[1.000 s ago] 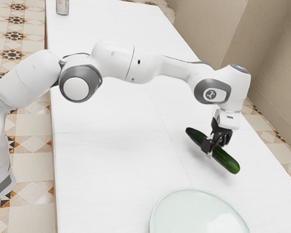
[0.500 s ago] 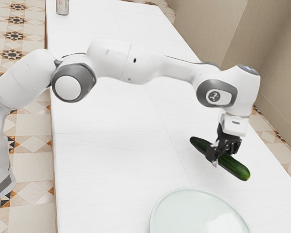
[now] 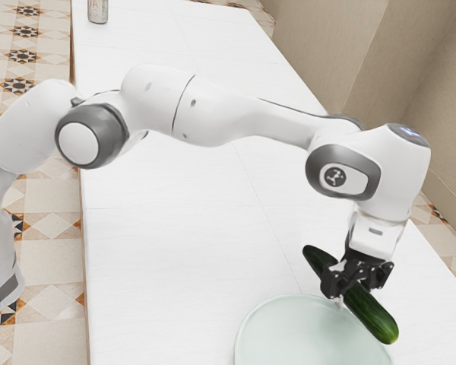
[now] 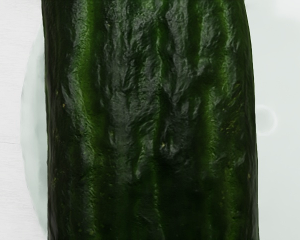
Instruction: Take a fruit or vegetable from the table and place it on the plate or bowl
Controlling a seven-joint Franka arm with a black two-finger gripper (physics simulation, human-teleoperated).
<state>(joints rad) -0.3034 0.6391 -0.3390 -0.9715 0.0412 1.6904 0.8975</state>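
- My pincer (image 3: pixel 355 277) is closed on the cucumber (image 3: pixel 376 318). The two black fingers press it from two sides, a little above its middle.
- The cucumber is dark green and long. It hangs tilted in my grip: one end points up toward the exterior view's left, the other end goes down toward the exterior view's right.
- The plate (image 3: pixel 289 338) is pale, round and glassy. It lies on the white tabletop (image 3: pixel 175 228) at the edge closest to the exterior camera, nearer to the corner on the exterior view's right.
- The lower end of the cucumber is over the rim of the plate on that side. I cannot tell if it touches the plate.
- In the wrist view the cucumber (image 4: pixel 150 120) is just under my hand, with the plate (image 4: pixel 32 150) below it and a strip of tabletop (image 4: pixel 5 100) beside the plate.
- A can (image 3: pixel 97 11) stands at the far edge of the tabletop, well apart from the plate.
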